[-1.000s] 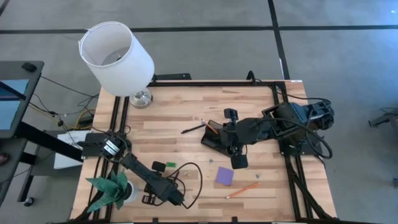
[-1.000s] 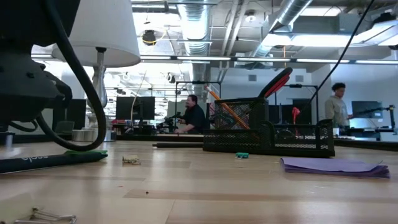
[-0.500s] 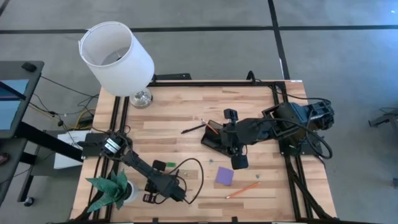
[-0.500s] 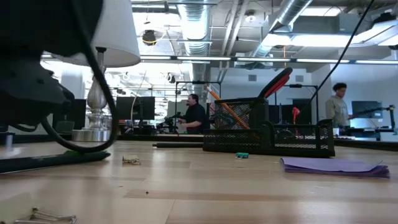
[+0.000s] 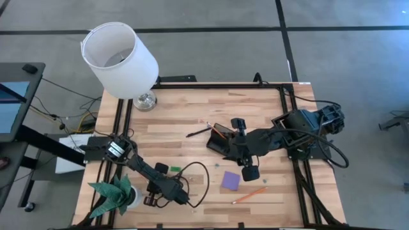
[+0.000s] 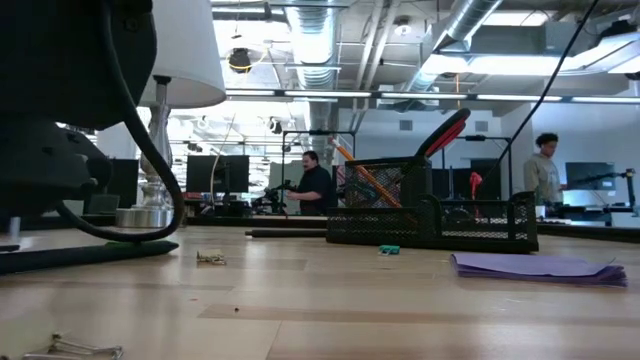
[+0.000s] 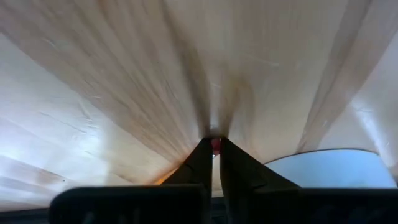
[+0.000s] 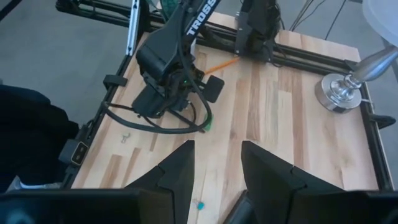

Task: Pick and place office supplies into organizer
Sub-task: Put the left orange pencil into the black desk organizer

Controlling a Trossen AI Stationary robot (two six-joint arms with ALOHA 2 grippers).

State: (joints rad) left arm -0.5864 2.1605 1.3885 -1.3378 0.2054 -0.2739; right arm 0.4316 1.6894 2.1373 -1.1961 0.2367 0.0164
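Pressing on the table near the paper plant (image 5: 114, 195), the left gripper (image 7: 215, 148) is closed. Beside the organizer (image 5: 220, 142), the right gripper (image 8: 216, 163) hangs open and empty, above the purple note pad (image 5: 231, 180).

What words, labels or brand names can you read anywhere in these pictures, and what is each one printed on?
"TROSS": white letters running along the left arm, seen in the right wrist view; the rest of the word is hidden.
Screens in the room behind the table, low view: too small to read.
Nothing readable on the organizer, the lamp or the purple note pad.
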